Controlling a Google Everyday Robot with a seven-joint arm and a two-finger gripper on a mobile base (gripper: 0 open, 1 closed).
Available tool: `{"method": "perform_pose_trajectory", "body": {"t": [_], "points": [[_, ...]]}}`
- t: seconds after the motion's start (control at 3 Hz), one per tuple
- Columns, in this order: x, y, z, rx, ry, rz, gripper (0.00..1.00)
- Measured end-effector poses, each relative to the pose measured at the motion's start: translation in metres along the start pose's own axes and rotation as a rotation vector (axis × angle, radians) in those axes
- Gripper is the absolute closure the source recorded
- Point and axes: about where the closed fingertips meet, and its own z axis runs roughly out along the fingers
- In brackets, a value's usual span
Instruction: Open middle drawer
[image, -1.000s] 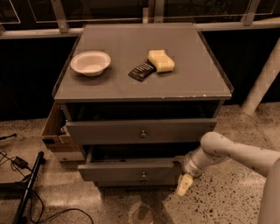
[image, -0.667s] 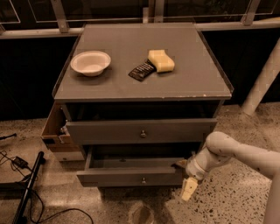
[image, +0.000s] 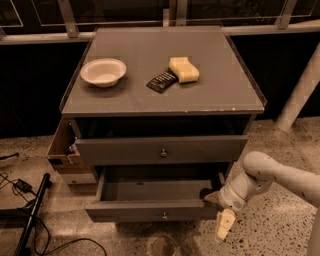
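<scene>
Nearest you, the middle drawer (image: 130, 210) stands pulled out of the cabinet toward the camera. Its long axis runs left to right across the view, its flat front faces you, and its small knob (image: 164, 216) sits at the centre. Its tray shows from above behind the front.

Your pincer (image: 218, 212) is at the right end of that front, low and close to the floor. It stands wide open, and does not grip the drawer's corner. The arm (image: 285, 177) comes in from the right edge, runs left to a rounded joint, then bends down and left to the pincer.

Against a second ago, the drawer is further out, and the pincer has come nearer you and lower with it.

Behind and above, the upper drawer (image: 125, 150) sits slightly out, with a dark gap over it. A cardboard box (image: 62, 147) stands just beside the cabinet's left side.

Farther back, the surface (image: 150, 100) carries a white bowl (image: 103, 71) at the left. A dark packet (image: 161, 81) touches a yellow sponge (image: 183, 69) near the middle.
</scene>
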Motion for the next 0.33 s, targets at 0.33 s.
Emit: {"method": "perform_pose_trajectory", "body": {"t": [0.33], "points": [[0.0005,0.004,0.0009,-0.017,0.002,0.0,0.0]]}}
